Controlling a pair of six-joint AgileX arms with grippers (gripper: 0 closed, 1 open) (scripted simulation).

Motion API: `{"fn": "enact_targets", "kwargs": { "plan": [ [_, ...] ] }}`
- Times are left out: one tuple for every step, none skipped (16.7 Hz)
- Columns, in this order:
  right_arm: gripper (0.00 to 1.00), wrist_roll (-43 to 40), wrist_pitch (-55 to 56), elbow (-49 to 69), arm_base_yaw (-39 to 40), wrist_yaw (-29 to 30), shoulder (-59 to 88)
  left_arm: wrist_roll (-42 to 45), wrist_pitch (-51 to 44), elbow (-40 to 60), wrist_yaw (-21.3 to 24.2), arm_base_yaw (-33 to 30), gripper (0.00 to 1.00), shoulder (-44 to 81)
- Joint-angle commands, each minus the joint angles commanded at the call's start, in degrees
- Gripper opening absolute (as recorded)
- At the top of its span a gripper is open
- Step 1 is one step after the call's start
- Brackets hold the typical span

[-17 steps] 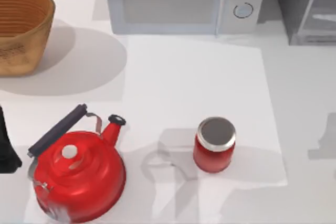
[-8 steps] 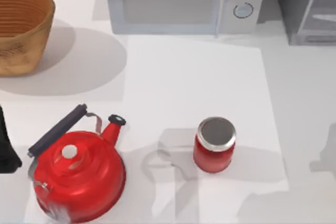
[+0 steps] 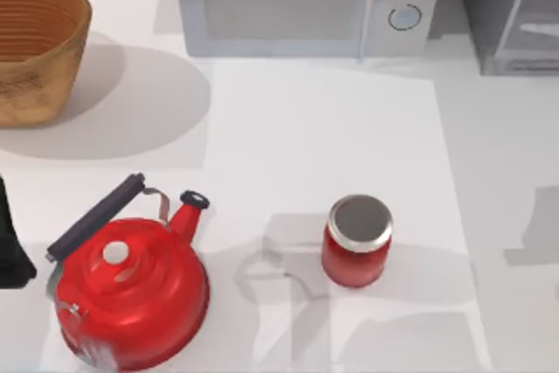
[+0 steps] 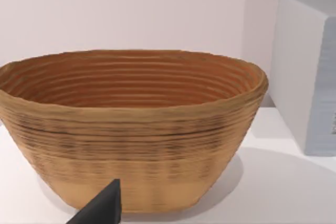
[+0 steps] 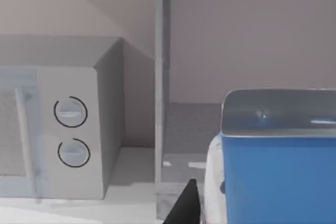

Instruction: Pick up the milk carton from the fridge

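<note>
Though either tool's state is unclear, one milk carton (image 5: 278, 177) fronts one fridge (image 3: 511, 10).

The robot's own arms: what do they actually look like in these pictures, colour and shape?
Little of them is in frame. In the top view the left arm is a matte black, blocky shape at the table's left edge. In the left wrist view a black, pointed wedge of the left gripper juts up before the basket. The right wrist view shows a similar slim black fingertip beside the milk carton. No cables or markings visible.

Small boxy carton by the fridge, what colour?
Blue with a white face: the milk carton, best in the right wrist view.
</note>
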Motion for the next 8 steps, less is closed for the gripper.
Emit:
{"fn": "enact_targets", "kwargs": {
  "plan": [
    [0.00,-0.1,2.9,1.6,0.5,-0.2,3.4,0.0,0.0,0.0,0.0,0.0,1.00,0.0],
    [0.00,-0.3,6.2,3.4,1.1,-0.4,7.3,0.0,0.0,0.0,0.0,0.0,1.00,0.0],
    [0.00,-0.4,9.6,5.4,1.7,-0.7,11.4,0.0,0.0,0.0,0.0,0.0,1.00,0.0],
    [0.00,-0.5,13.3,7.4,2.4,-0.9,15.8,0.0,0.0,0.0,0.0,0.0,1.00,0.0],
    [0.00,-0.6,17.1,9.5,3.1,-1.3,20.4,0.0,0.0,0.0,0.0,0.0,1.00,0.0],
    [0.00,-0.7,20.9,11.6,3.8,-1.7,25.3,0.0,0.0,0.0,0.0,0.0,1.00,0.0],
    [0.00,-0.7,24.8,13.7,4.7,-2.1,30.4,0.0,0.0,0.0,0.0,0.0,1.00,0.0],
    [0.00,-0.8,28.7,15.8,5.5,-2.6,35.5,0.0,0.0,0.0,0.0,0.0,1.00,0.0]
  ]
}}
